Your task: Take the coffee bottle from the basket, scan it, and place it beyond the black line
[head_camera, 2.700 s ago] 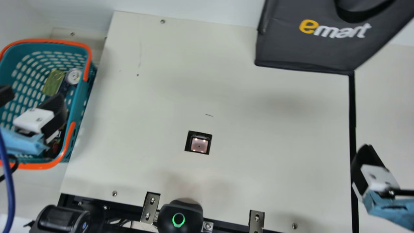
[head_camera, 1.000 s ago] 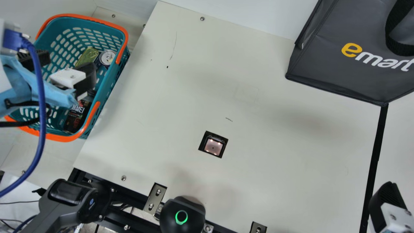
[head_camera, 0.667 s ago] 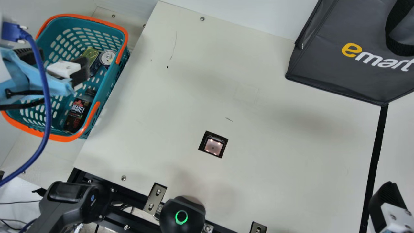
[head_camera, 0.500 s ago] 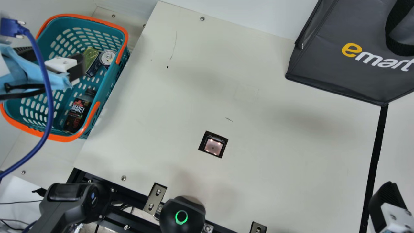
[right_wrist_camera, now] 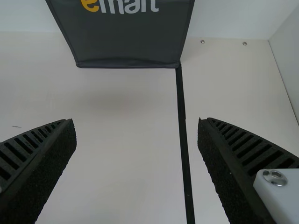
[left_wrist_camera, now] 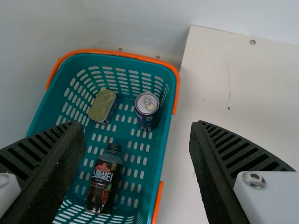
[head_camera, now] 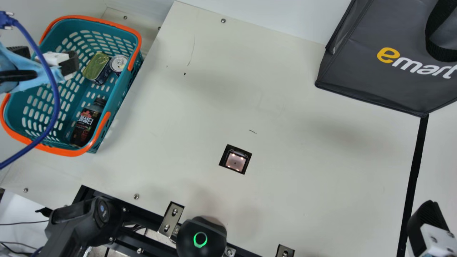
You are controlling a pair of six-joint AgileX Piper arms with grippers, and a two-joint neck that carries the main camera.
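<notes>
In the main view my left gripper (head_camera: pixel 48 55) is over the far left part of the teal basket (head_camera: pixel 21 117); in the left wrist view the same gripper (left_wrist_camera: pixel 135 128) stands open, nothing between its fingers. The dark coffee bottle (head_camera: pixel 85 123) lies in the basket's near end, and the left wrist view shows the bottle (left_wrist_camera: pixel 103 179) below the fingers. My right gripper (head_camera: pixel 426 228) is at the lower right, beside the black line (head_camera: pixel 414 175); in the right wrist view that gripper (right_wrist_camera: pixel 135 126) is open and holds nothing. The scanner window (head_camera: pixel 235 160) is set in the table.
A green-gold tin (head_camera: pixel 95 66) and a can (head_camera: pixel 117 63) share the basket's far end. The basket's orange handles (head_camera: pixel 100 130) lie along its rim. A dark grey bag (head_camera: pixel 385 78) stands at the back right. A blue cable (head_camera: pixel 55 103) hangs across the basket.
The camera has turned since the earliest picture. My left gripper has drawn back toward the far left and away from the bottle, leaving the bottle uncovered. My right gripper has kept still over the last second.
</notes>
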